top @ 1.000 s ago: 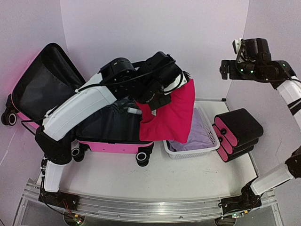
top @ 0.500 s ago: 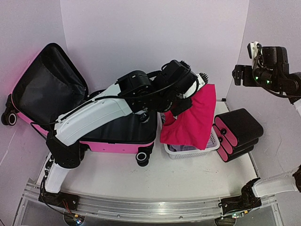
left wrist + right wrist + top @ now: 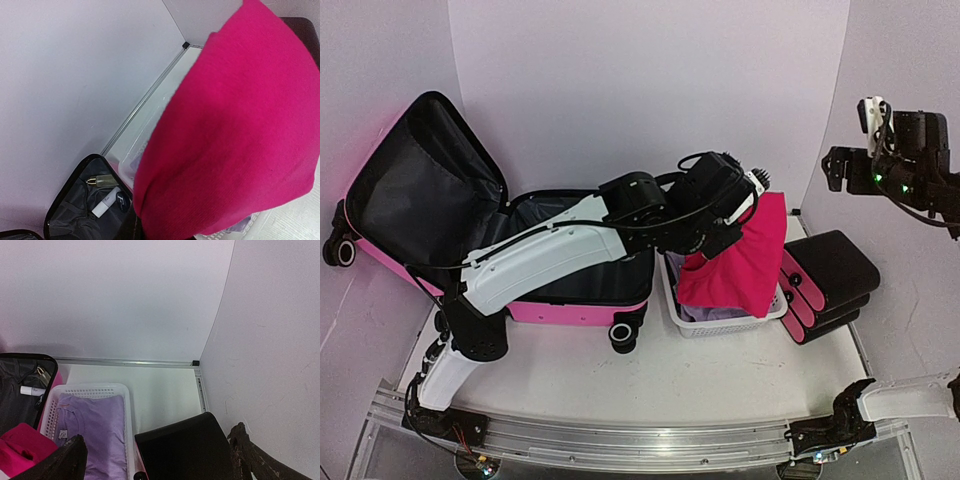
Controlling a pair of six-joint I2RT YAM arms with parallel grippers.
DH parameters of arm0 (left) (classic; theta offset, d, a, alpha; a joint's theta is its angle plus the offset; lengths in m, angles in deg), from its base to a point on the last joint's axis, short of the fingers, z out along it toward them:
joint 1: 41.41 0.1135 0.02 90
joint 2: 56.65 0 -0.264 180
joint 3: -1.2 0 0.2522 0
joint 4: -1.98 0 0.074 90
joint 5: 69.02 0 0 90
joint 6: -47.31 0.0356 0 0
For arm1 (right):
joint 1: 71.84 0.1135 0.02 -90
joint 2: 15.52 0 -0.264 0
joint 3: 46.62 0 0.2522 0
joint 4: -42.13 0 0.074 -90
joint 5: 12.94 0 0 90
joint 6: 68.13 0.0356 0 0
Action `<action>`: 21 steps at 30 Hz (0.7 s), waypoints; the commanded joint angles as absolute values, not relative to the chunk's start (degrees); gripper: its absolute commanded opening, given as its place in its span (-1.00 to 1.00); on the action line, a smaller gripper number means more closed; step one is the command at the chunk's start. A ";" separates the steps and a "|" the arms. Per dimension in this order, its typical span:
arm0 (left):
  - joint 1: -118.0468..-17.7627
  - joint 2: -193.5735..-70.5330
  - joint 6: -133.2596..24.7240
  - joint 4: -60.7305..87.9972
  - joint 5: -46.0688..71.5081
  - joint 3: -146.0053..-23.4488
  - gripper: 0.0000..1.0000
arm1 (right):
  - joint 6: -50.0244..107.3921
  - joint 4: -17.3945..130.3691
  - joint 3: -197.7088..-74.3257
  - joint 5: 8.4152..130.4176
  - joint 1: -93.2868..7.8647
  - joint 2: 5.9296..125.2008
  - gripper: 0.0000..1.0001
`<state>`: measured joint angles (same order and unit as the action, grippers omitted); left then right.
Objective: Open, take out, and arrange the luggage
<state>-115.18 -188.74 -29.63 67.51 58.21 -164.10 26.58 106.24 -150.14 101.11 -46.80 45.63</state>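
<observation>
Pink garment (image 3: 735, 270): carried off the luggage (image 3: 570, 310), now over the basket (image 3: 720, 328), clamped in left end effector (image 3: 752, 208); right end effector (image 3: 835, 168) agape, empty; handover due.

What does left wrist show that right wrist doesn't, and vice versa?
Left wrist only: the pink garment close up, draped across most of the frame. Right wrist only: the lavender garment seen in large part, lying flat in the white basket, plus the open right gripper. Both: the luggage lining with a white tube, and some of the pink garment.
</observation>
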 commanded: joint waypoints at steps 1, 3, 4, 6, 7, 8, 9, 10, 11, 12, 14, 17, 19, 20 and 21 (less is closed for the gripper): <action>-115.32 -186.33 -34.98 61.61 59.55 -164.87 -1.00 | 25.74 104.34 -148.25 95.96 -46.90 45.41 0.96; -115.31 -185.99 -35.43 61.62 58.84 -163.65 -1.00 | 23.68 104.24 -147.85 89.02 -46.96 46.42 0.96; -115.32 -185.77 -35.39 61.56 58.73 -163.07 -1.00 | 23.00 104.78 -148.02 85.41 -46.95 47.09 0.97; -115.27 -185.55 -34.86 61.58 58.55 -162.35 -1.00 | 22.39 105.94 -148.59 80.73 -47.09 48.16 0.97; -115.25 -185.56 -34.46 61.61 58.63 -162.44 -1.00 | 21.37 105.98 -148.70 78.33 -47.36 48.53 0.97; -115.24 -185.68 -33.94 61.57 58.67 -162.60 -1.00 | 20.47 105.99 -148.91 75.25 -48.08 49.12 0.97; -115.23 -185.70 -33.43 61.53 58.88 -162.65 -1.00 | 21.09 106.06 -149.37 72.99 -49.48 50.00 0.97; -115.17 -185.58 -32.93 61.58 59.13 -162.63 -1.00 | 23.23 106.22 -150.52 66.56 -52.87 51.10 0.96; -115.04 -185.47 -32.45 61.57 59.32 -162.41 -1.00 | 25.40 106.25 -151.64 57.83 -56.78 52.54 0.97; -114.80 -185.23 -32.06 61.60 59.46 -161.96 -1.00 | 29.03 106.14 -153.00 48.95 -60.49 54.10 0.97; -114.10 -184.41 -31.92 61.74 59.31 -160.80 -1.00 | 34.13 105.66 -154.48 36.98 -65.83 57.06 0.97; -113.07 -182.90 -32.34 61.74 58.48 -158.89 -1.00 | 39.76 102.78 -153.80 23.79 -70.98 59.10 0.96; -112.47 -182.36 -32.29 61.76 57.58 -158.22 -1.00 | 43.30 97.67 -151.68 16.03 -72.93 59.67 0.97; -112.37 -182.33 -32.23 61.72 57.10 -158.16 -1.00 | 45.46 94.28 -149.39 13.15 -73.17 59.57 0.97; -112.36 -182.33 -32.23 61.78 56.77 -158.22 -1.00 | 46.78 92.24 -147.38 10.30 -73.18 59.73 0.97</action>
